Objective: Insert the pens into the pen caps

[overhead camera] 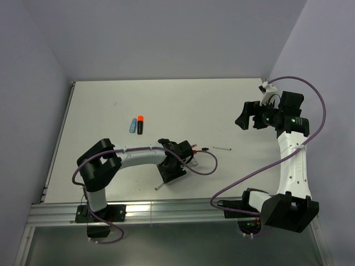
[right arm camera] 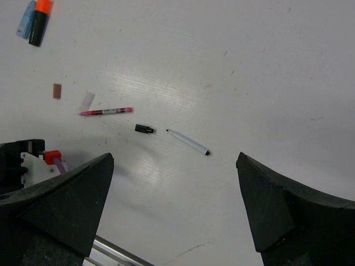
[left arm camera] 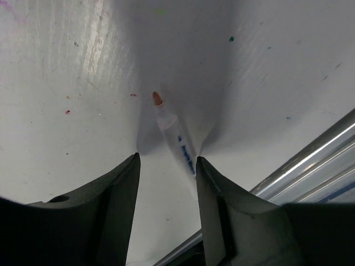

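Observation:
My left gripper [left arm camera: 166,159] is open and low over the table, near the front rail. A slim white pen with a bare reddish tip [left arm camera: 173,138] lies just ahead of its jaws, its rear end by the right finger, not gripped; it also shows in the top view [overhead camera: 159,187]. My right gripper [right arm camera: 175,158] is wide open, empty and high above the table. Below it lie a white pen [right arm camera: 188,142], a black cap [right arm camera: 145,129], a red pen [right arm camera: 105,111], a dark red cap [right arm camera: 57,91] and a pale cap [right arm camera: 86,101].
A black marker with an orange end [overhead camera: 140,124] and a light-blue marker [overhead camera: 132,125] lie side by side at the table's middle left. An aluminium rail [overhead camera: 166,211] runs along the near edge, close to my left gripper [overhead camera: 166,177]. Grey walls enclose the table.

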Controlling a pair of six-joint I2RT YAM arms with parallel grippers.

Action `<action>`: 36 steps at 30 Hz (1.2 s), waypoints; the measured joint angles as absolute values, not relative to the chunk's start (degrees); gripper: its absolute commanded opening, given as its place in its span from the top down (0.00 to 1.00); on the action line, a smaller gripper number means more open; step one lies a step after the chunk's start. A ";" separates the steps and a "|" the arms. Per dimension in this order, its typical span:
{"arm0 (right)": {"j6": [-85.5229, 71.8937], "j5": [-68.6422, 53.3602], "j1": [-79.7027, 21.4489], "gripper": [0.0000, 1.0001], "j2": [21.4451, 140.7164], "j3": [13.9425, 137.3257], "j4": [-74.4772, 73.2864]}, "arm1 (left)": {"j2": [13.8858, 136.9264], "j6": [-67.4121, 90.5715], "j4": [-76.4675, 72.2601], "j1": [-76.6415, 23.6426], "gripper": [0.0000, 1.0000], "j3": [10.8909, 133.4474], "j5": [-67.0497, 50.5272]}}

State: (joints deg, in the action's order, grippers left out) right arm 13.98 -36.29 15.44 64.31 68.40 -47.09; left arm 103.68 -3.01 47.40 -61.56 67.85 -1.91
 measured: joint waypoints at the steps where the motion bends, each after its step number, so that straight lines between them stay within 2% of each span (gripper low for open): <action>1: 13.98 -36.49 15.59 0.00 64.31 68.40 -47.16 | 104.16 -2.63 47.22 -61.71 0.51 68.07 -1.30; 7: 14.02 -36.73 16.03 0.00 64.31 68.40 -47.20 | 104.97 -1.63 45.63 -63.66 0.60 68.16 0.91; 17: 14.41 -37.43 16.40 0.01 64.45 68.42 -47.20 | 105.78 -0.51 44.40 -65.47 1.00 68.34 2.63; 22: 14.48 -40.62 16.43 0.04 67.00 71.02 -47.77 | 104.29 1.10 42.54 -62.41 1.00 69.21 1.28; 31: 13.89 -51.53 16.40 0.12 72.16 79.57 -46.54 | 96.14 8.32 36.99 -42.98 1.00 90.50 -8.95; 36: 11.40 -55.59 12.32 0.15 72.12 79.40 -43.81 | 90.87 14.85 30.79 -37.12 1.00 92.82 -15.49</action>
